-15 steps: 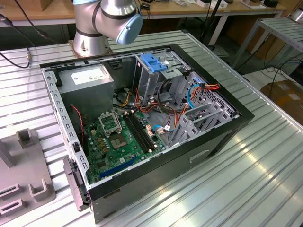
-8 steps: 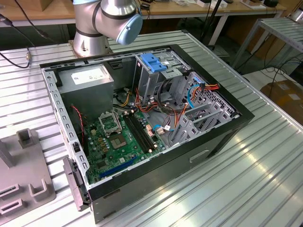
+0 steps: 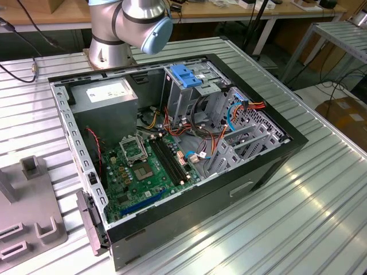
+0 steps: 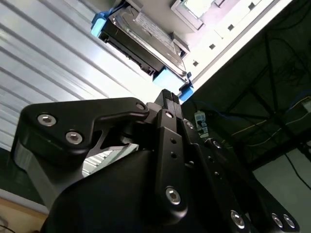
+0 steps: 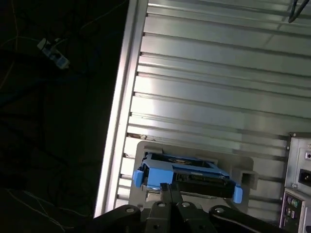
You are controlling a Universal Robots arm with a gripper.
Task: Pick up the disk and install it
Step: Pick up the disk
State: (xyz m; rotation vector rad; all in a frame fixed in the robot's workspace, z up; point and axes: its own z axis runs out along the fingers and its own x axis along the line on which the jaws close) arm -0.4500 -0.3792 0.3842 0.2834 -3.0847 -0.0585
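Observation:
The disk is a flat grey drive in a blue plastic frame. It lies in a light grey holder on the ribbed metal table, close to the table's edge. In the second wrist view the disk shows its labelled face and blue corners. My gripper hangs well above the disk, fingertips pressed together with nothing between them and a wide gap down to the blue frame. The second wrist view shows the gripper shut in the same way.
In the exterior view an open computer case lies on the table, with a drive cage topped in blue plastic, a power supply box and a motherboard. The arm's base stands behind it. A grey fixture is at the exterior view's left.

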